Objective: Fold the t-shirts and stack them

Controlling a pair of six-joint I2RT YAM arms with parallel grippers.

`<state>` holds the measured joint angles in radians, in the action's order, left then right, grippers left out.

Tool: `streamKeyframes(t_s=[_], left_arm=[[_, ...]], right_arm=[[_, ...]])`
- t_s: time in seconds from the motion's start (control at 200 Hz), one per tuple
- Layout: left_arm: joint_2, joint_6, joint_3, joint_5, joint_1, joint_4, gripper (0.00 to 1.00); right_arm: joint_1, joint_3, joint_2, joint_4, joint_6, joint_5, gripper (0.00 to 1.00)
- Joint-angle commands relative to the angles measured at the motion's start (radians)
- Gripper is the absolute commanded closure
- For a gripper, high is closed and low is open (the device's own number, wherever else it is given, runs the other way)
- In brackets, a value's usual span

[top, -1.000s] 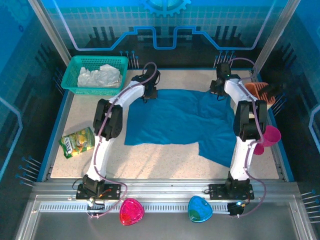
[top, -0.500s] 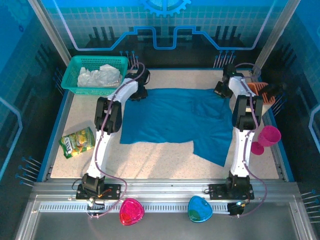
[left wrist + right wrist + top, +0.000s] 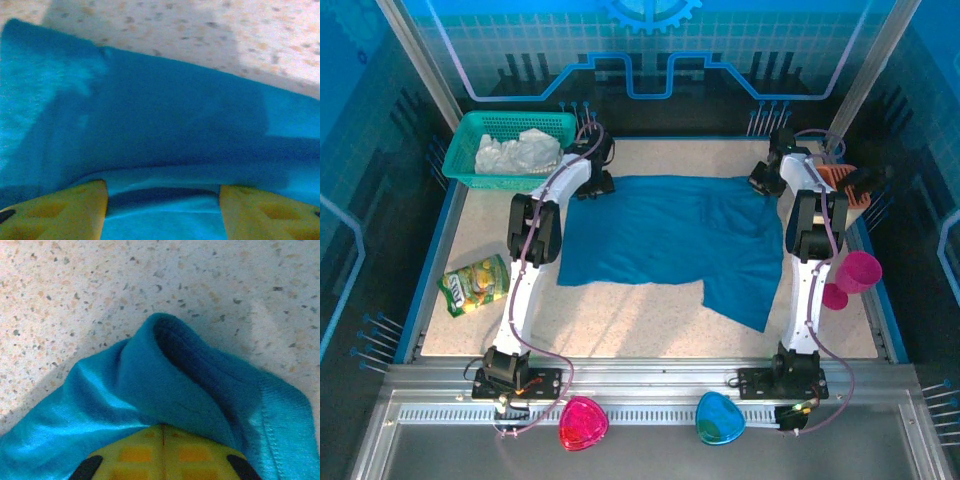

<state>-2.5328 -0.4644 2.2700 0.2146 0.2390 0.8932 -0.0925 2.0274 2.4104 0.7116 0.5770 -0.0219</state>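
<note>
Left wrist shows left claw (image 3: 162,186) spread over teal t-shirt (image 3: 165,115); right claw (image 3: 162,429) pinches it.

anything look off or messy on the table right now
The teal shirt lies unevenly: its near-right part juts out askew toward the near edge, with a crease right of centre. The white shirt sits crumpled in the basket. A snack packet lies loose at left.

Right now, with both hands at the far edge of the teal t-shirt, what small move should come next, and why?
Probably close the left hand on the teal t-shirt. Its fingers stand apart with a raised fold of cloth between them, while the right hand is shut on the far right corner. With both corners held, folding could begin.
</note>
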Motion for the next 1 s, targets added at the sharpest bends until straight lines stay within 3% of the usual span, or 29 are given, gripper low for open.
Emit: streamKeyframes(t_s=[0.0, 0.21, 0.47, 0.616, 0.816, 0.996], left_arm=[[0.092, 0.087, 0.091, -0.071, 0.036, 0.008, 0.31], [0.311, 0.123, 0.076, -0.007, 0.06, 0.063, 0.28], [0.765, 0.055, -0.462, 0.061, 0.063, 0.029, 0.28], [0.948, -0.03, -0.738, 0.066, 0.057, 0.091, 0.33], [1.084, -0.217, -1.079, -0.071, 0.034, 0.079, 0.52], [1.136, -0.368, -1.331, -0.169, 0.033, -0.107, 0.57]], right_arm=[[0.01, -0.004, -0.095, -0.013, -0.1, 0.047, 0.85], [0.067, -0.163, -0.369, -0.058, -0.234, 0.06, 0.74], [0.128, -0.499, -0.717, -0.118, -0.29, 0.115, 0.7], [0.163, -0.627, -0.864, -0.111, -0.305, 0.13, 0.68], [0.201, -0.697, -0.947, -0.066, -0.325, 0.137, 0.67], [0.209, -0.714, -0.943, -0.067, -0.321, 0.142, 0.67]])
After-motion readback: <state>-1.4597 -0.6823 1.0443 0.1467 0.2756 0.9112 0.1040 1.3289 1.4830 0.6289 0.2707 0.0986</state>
